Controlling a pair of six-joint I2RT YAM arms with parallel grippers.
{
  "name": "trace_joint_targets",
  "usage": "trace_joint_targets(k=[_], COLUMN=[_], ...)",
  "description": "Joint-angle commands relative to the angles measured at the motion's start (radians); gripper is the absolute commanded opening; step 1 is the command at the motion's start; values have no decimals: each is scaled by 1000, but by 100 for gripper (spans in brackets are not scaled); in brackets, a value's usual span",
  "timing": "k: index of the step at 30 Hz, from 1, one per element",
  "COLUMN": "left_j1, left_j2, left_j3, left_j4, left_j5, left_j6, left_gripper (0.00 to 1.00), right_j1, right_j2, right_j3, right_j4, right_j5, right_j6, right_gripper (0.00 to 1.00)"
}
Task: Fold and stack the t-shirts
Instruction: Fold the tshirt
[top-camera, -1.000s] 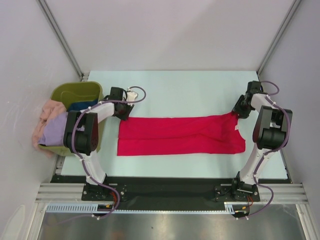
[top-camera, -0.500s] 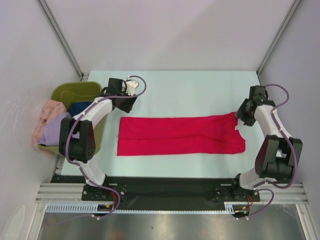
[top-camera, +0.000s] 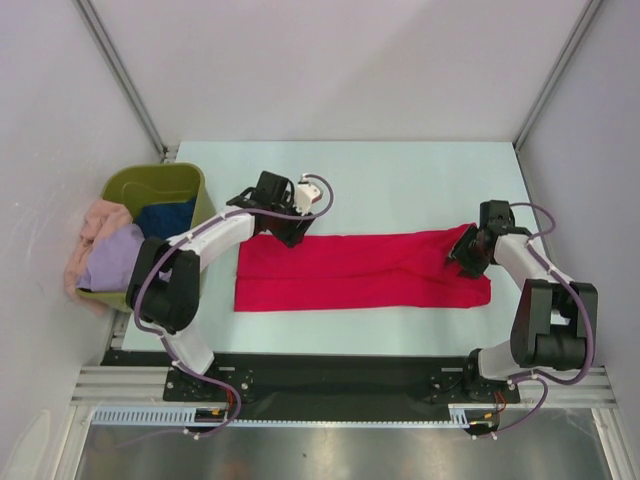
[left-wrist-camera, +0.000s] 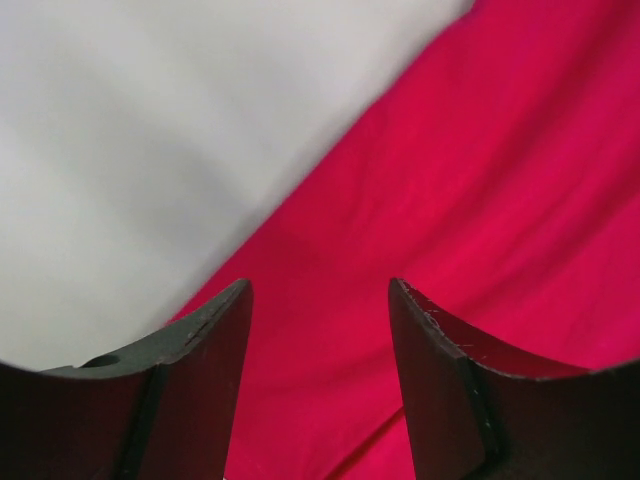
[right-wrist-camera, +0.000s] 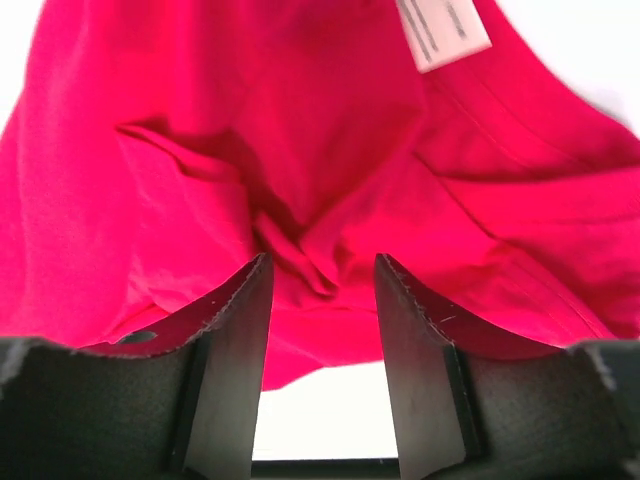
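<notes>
The red tee (top-camera: 360, 270) lies flat as a long band, apparently folded lengthwise. It runs from beneath the left gripper (top-camera: 290, 235) to beneath the right gripper (top-camera: 463, 262). Both grippers hang released above it, jaws apart, with only cloth showing between them. The label (right-wrist-camera: 443, 32) sits just ahead of the right gripper. I judge the crosswise folds are not yet done. Off to the left gripper's left, the tub (top-camera: 150, 178) holds the other tees (top-camera: 110, 262), lavender, peach and dark blue, bunched and unfolded. No stack has been started.
</notes>
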Motion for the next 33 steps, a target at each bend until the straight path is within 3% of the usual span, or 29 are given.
trace_joint_targets(k=[1,5,8,9,11,19,25,26,27,33], left_j1=[6,7,9,10,16,29,56,62,62,67], left_j2=[4,-1,-4,-2,-1,61,70,65,65,58], left_j3=[-43,-76,-98,-107,-113,-152,-176,-178,-178,-184], left_j4=[16,30,42,47,54,85,100,97,100,99], left_j5=[-15,-35,-53,-58,-66,-118,-144,-143,-143,-147], left_j6=[-9,22,42,45,50,85,97,99,102,103], left_gripper=[63,62,63,63,63,63,60,61,61,61], right_j1=[3,1,-9,-25,-40,-129,-215,-241,-249,-279], right_j2=[25,64,84,78,30,-86,-114,-110,-102,-83], right_j3=[16,16,15,12,-1,-111,-165,-165,-159,-73], right_j4=[74,94,85,79,50,-22,-7,8,14,-30], right_j5=[-6,20,48,54,83,123,50,29,10,6], right_j6=[36,35,28,28,27,16,25,21,18,-21], right_gripper=[50,46,27,12,0,0,1,10,13,22])
